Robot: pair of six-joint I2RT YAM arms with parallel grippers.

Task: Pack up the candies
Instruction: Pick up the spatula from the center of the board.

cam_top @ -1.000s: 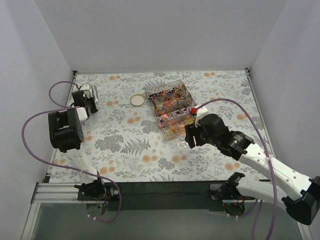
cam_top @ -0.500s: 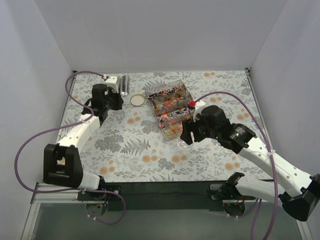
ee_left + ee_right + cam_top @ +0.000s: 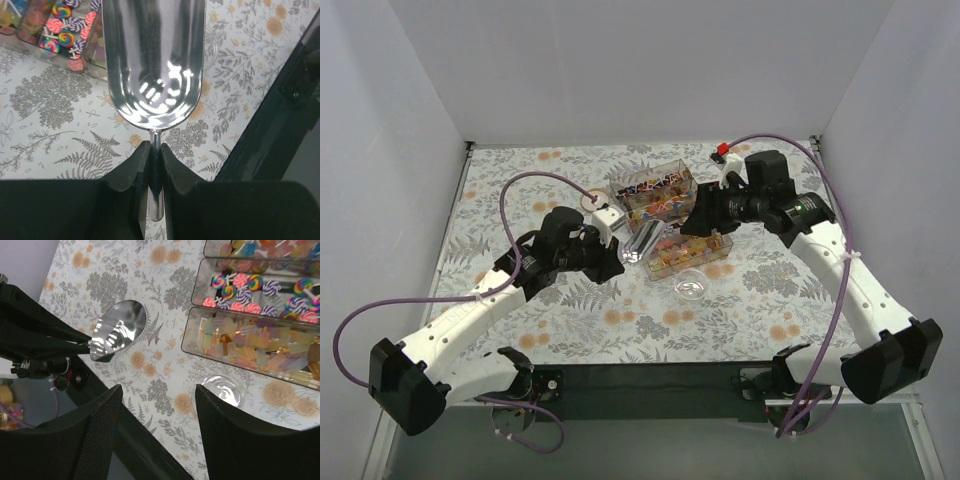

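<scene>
Left gripper (image 3: pixel 154 150): clamped narrow on the thin handle of a shiny metal scoop (image 3: pixel 152 60), one finger pressed to each side of the stem
Scoop position: the bowl points away from the wrist, and there it is in the top view, its far end over the left part of the clear box (image 3: pixel 665 212)
Right gripper (image 3: pixel 157 390): fingers spread wide, holding nothing, hanging above the right side of the box and looking down past its near edge
Candies (image 3: pixel 252 347): in the box, sorted by compartment; the nearest compartment holds pale wrapped sweets in orange, pink and yellow
Lollipops (image 3: pixel 240 287): swirly ones with white sticks, in the next compartment back, and they show at the top left of the left wrist view too
Jar (image 3: pixel 222 390): small, round and clear, sitting on the cloth just beside the near side of the box
Table (image 3: pixel 520 190): covered in a floral cloth, grey ferns and orange blooms
Arms: both reach in toward the middle, with the box between the two wrists
</scene>
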